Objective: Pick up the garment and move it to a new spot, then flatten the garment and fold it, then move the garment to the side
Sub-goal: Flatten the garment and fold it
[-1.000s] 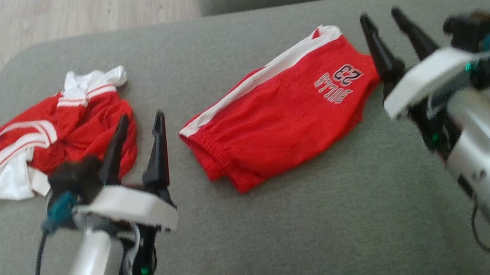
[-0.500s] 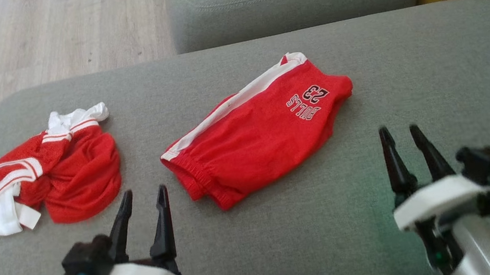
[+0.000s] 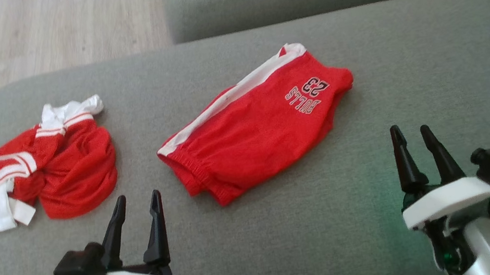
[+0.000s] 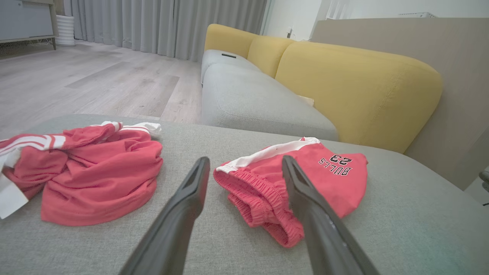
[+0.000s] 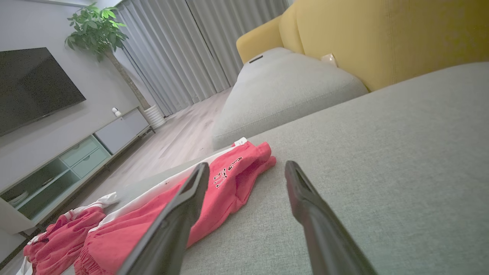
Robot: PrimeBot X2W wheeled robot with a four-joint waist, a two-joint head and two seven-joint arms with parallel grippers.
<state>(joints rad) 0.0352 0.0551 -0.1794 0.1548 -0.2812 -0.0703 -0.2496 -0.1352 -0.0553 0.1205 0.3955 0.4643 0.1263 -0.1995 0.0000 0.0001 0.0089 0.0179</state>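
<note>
Shorts (image 3: 258,126) lie folded mid-cushion (image 3: 317,233), number patch up, waistband toward the robot. Left hand (image 3: 137,196) hovers near the waistband corner, fingers spread, nothing in them. Right hand (image 3: 409,128) sits off to the right, well apart from the cloth, open and empty too. A crumpled jersey (image 3: 70,173) lies at the left. To my eye the fold is done and the shift aside is what's left. That calls for a pinch through every layer at the lower edge by the number, so the fold holds.
</note>
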